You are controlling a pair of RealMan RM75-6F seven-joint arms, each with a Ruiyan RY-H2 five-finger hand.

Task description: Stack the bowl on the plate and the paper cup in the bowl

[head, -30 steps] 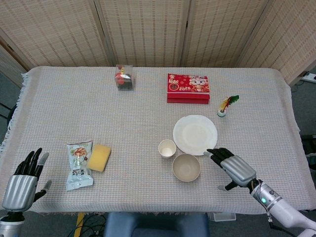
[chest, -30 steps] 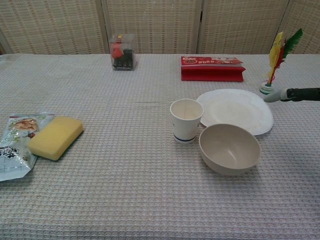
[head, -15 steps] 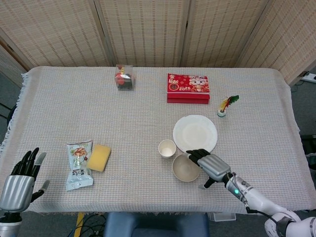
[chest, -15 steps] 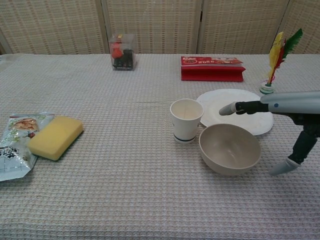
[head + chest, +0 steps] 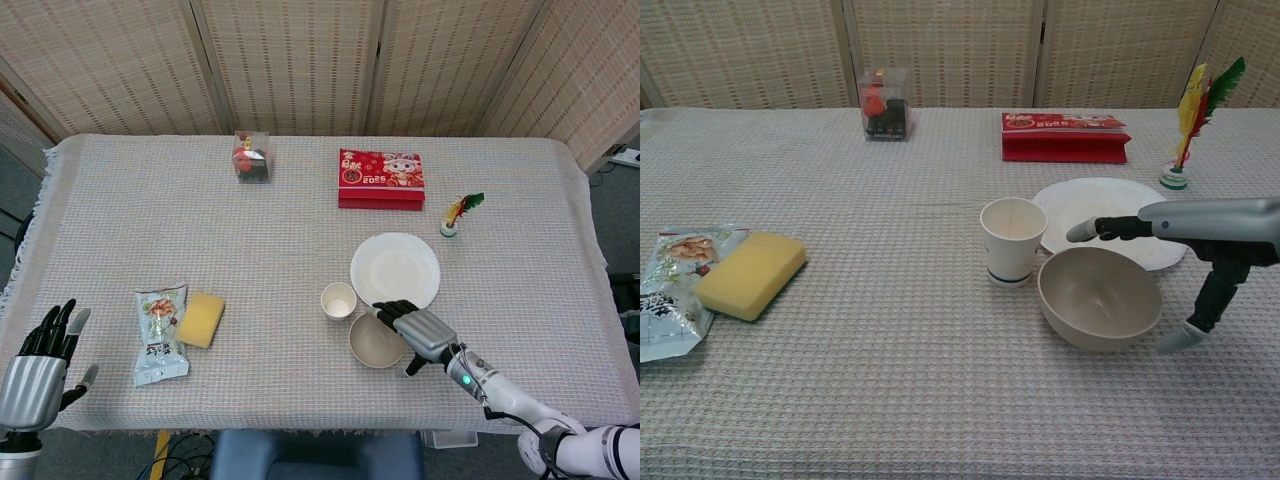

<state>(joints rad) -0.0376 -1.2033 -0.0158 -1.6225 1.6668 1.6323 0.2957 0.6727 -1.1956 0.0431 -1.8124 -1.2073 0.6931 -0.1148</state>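
Bowl (image 5: 1099,297): beige, round, upright, empty; on cloth just below plate (image 5: 395,270), cup (image 5: 1012,240) just beside on its left.
R hand (image 5: 417,331): spread over bowl's right rim, fingers out flat above, thumb low at the outer wall; holds nothing yet. Looks set to clamp the rim for the lift.
L hand (image 5: 42,365): open, idle at near-left edge.
Plate: white, bare, ready for the bowl.

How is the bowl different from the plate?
The bowl is deep with tall round sides, while the plate is flat and shallow. The bowl is beige; the plate is white. The bowl sits nearer the robot, with the right hand spread just above its rim, while the plate lies farther back. Both are round, empty and resting on the table.
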